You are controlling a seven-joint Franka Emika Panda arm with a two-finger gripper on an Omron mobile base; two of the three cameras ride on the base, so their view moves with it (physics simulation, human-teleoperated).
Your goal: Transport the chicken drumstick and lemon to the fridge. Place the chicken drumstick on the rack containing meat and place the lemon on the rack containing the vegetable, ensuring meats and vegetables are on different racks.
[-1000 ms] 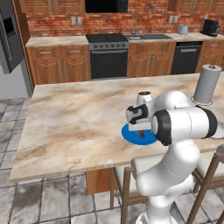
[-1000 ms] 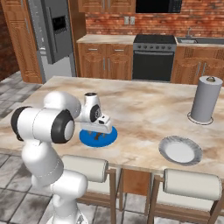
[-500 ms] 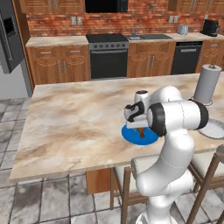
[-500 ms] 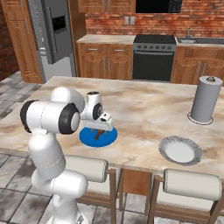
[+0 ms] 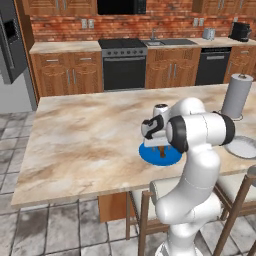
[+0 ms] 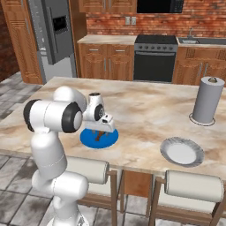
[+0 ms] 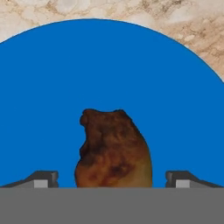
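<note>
End effector [image 6: 101,133] over blue plate [image 6: 90,141]

You have a blue plate [image 6: 99,138] near the front edge of the marble island [image 6: 145,110]; well to its right lies an empty grey plate [image 6: 182,151] — and beyond that, farther back, an upright paper towel roll [image 6: 206,100].

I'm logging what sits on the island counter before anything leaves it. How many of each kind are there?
Blue plate: 1
Grey plate: 1
Chicken drumstick: 1
Paper towel roll: 1
Total: 4
</note>
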